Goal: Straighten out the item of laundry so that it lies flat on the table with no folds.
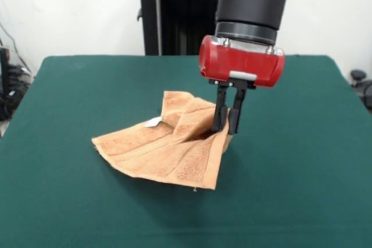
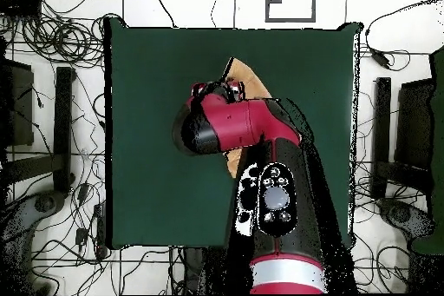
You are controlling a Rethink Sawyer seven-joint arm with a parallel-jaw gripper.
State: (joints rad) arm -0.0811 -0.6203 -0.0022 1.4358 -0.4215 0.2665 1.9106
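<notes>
Hand (image 1: 226,125) apparently pinching rumpled towel (image 1: 168,149), green table (image 1: 302,161)

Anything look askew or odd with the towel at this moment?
Yes. The towel is not flat: one corner is folded over and bunched upward on the side where the claw has closed on it, leaving a ridge across the middle. Its white tag shows on top. Nothing looks damaged, and the table shows no spill.

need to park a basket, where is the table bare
Bare dark green felt table lies all round the crumpled orange-tan terry towel: widest along the front edge and both sides. Crowded only mid-table, where the red-and-black gripper pinches the towel.
</notes>
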